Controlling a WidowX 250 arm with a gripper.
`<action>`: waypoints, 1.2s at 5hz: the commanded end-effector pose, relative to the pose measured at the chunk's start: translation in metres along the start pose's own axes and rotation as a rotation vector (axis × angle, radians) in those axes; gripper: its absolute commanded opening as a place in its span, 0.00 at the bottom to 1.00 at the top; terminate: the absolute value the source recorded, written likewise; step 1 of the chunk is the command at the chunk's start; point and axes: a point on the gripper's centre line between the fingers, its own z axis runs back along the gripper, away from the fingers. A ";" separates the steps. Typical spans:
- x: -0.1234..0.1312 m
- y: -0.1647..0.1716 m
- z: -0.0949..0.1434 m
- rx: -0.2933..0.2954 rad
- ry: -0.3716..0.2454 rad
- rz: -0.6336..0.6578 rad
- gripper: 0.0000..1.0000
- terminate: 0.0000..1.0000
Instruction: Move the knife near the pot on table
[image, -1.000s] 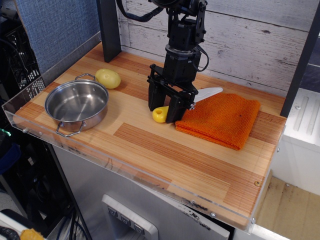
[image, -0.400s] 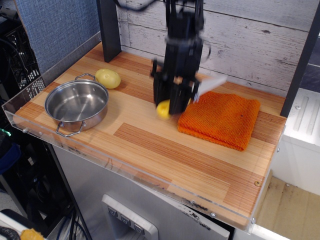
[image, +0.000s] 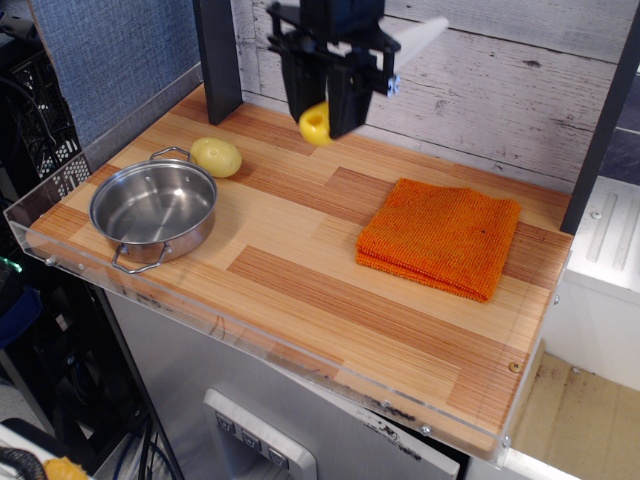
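My gripper (image: 322, 112) is shut on the knife (image: 316, 123) and holds it high above the back of the table (image: 330, 290). The knife's yellow handle end sticks out below the fingers, and its white blade (image: 420, 34) points up to the right. The shiny steel pot (image: 153, 209) with two wire loop handles stands at the table's left, well left of and below the gripper.
A pale yellow oval potato (image: 216, 156) lies just behind the pot. A folded orange cloth (image: 442, 236) lies at the right. A dark post (image: 218, 55) stands at the back left. A clear acrylic rim (image: 200, 320) runs along the front edge.
The gripper has lifted the knife off the table beside the cloth and carried it up. Pot, potato and cloth have not moved.
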 end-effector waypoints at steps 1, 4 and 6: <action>-0.016 0.043 -0.009 0.126 0.025 0.165 0.00 0.00; -0.033 0.089 -0.059 0.121 0.130 0.280 0.00 0.00; -0.012 0.074 -0.084 0.084 0.172 0.250 0.00 0.00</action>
